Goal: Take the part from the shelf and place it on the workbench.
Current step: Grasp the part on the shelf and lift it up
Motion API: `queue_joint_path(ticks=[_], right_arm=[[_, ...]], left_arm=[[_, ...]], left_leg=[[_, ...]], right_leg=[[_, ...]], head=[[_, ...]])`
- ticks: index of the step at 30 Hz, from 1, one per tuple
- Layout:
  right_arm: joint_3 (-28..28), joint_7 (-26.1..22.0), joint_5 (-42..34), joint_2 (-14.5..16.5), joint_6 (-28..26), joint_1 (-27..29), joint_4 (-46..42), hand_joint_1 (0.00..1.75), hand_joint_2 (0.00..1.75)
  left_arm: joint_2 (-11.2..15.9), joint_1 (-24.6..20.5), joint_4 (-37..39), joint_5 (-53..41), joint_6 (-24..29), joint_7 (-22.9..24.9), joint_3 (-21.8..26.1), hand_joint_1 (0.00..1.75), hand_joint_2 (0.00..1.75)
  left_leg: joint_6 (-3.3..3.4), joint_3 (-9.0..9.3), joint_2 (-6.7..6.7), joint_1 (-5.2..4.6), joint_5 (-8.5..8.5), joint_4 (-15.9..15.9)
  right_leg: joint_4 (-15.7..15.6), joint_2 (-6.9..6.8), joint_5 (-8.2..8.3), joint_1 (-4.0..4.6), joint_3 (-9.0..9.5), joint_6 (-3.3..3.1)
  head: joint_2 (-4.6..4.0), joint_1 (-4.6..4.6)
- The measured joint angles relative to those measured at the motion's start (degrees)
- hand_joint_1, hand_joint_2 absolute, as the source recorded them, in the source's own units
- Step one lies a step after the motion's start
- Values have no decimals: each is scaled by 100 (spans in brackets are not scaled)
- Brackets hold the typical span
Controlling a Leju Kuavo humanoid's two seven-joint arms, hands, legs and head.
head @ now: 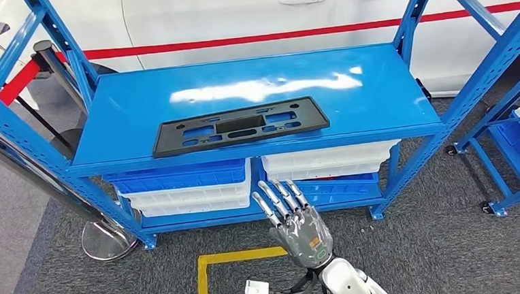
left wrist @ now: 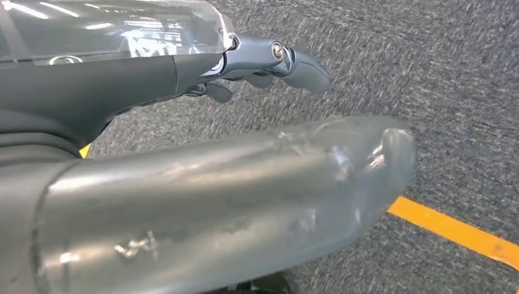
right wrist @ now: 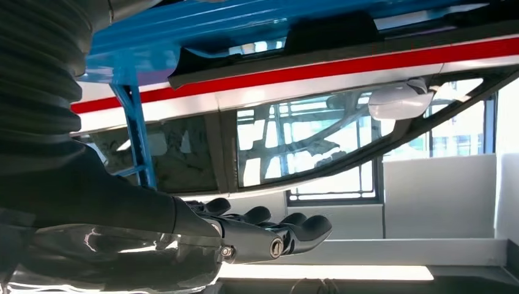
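Just below the shelf's (head: 257, 144) front edge, right robot hand (head: 296, 223) released, part (head: 239, 124) untouched.

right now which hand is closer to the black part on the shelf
The right. The right hand is raised in front of the shelf, just below the black part, fingers extended toward it. The left hand hangs low over the grey carpet, by a yellow floor line.

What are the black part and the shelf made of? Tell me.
Black part: likely moulded plastic, matte, going by its dull surface and clean-edged cutouts. Shelf: apparently painted steel, glossy blue, with bright glare on top and perforated uprights.
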Motion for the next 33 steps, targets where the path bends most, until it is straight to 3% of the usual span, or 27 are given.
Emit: queue_joint_path(ticks=[3,4,5,6,8,10,13,15,18,19,20,21,23,25,27,30,31,33], right_arm=[[17,0,0,27,-1,-11,43,0,175],[22,0,0,31,-1,-10,60,0,175],[25,0,0,34,-1,-10,77,0,175],[27,0,0,38,-1,-9,89,0,175],[28,0,0,49,-1,-12,102,0,175],[29,0,0,56,-2,-17,105,0,175],[31,0,0,58,2,-22,110,0,175],[32,0,-5,92,75,-62,163,0,175],[31,32,-6,378,195,-303,658,0,175],[32,55,-3,493,190,-388,873,0,175],[34,80,-1,588,177,-456,1055,0,175],[35,106,1,663,170,-518,1224,0,175],[37,146,2,779,171,-635,1488,0,175],[37,167,2,869,174,-732,1672,0,175],[36,172,2,937,174,-786,1800,0,175],[33,175,2,1009,174,-822,1913,0,175],[33,175,2,1034,174,-837,1942,0,175],[32,175,1,1067,175,-861,2002,0,175]], left_arm=[[2,6,0,0,0,0,0,0,0],[3,9,0,0,0,0,0,0,0],[3,13,0,0,0,0,0,0,0],[3,15,0,0,0,0,0,0,0],[5,14,0,0,0,0,0,0,0],[7,12,0,0,0,0,0,0,0],[9,13,0,1,-9,-1,0,0,0],[10,14,-1,19,-148,-20,3,0,0],[11,-2,-5,31,-508,-49,46,0,0],[10,-10,-7,13,-567,-44,69,0,0],[10,-18,-9,-13,-595,-40,92,0,0],[9,-23,-10,-35,-609,-36,113,0,0],[6,-24,-14,-63,-617,-35,149,0,0],[-5,-28,-17,-73,-617,-38,184,0,0],[-15,-39,-20,-76,-617,-39,217,0,0],[-21,-46,-26,-77,-615,-42,245,0,0],[-21,-48,-28,-76,-615,-43,249,0,0],[-21,-48,-28,-77,-614,-44,254,0,0]], left_leg=[[-91,-483,1,50,-528,1045],[-113,-608,2,67,-599,1305],[-130,-637,3,84,-549,1356],[-142,-547,4,102,-388,1162],[-149,-172,4,126,-1,378],[-93,60,-9,112,153,-125],[43,64,-17,86,171,-200],[133,71,-10,97,203,-246],[200,60,26,83,211,-261],[206,58,34,72,210,-259],[210,62,34,61,208,-258],[210,75,26,52,203,-257],[198,114,8,37,186,-257],[154,125,-3,15,161,-249],[86,124,-6,15,145,-259],[-13,100,0,27,39,-130],[-40,-1,2,31,-80,97],[-88,-389,3,58,-399,840]], right_leg=[[-13,-16,6,-6,2,-32],[-9,-19,5,-7,-1,-32],[-3,-17,2,-9,-1,-29],[6,-13,-3,-15,2,-20],[37,0,-26,-23,10,21],[75,11,-42,-13,-6,87],[70,14,-28,-13,-23,195],[242,14,-153,-30,-101,242],[1268,15,-654,-38,-607,269],[1579,14,-742,-40,-766,271],[1706,13,-724,-41,-837,265],[1593,14,-590,-38,-787,247],[856,13,-189,-14,-436,172],[226,9,0,25,-138,103],[87,11,-22,55,-79,73],[-6,14,-11,6,2,-5],[-39,9,-13,-14,41,-37],[-48,-6,-52,-4,86,-79]], head=[[-1,-12],[-1,-11],[-1,-12],[-1,-13],[0,-13],[0,-14],[-1,-18],[-1,-2],[0,36],[0,40],[-1,40],[-1,41],[0,41],[0,35],[-1,31],[0,17],[0,6],[-1,-14]])
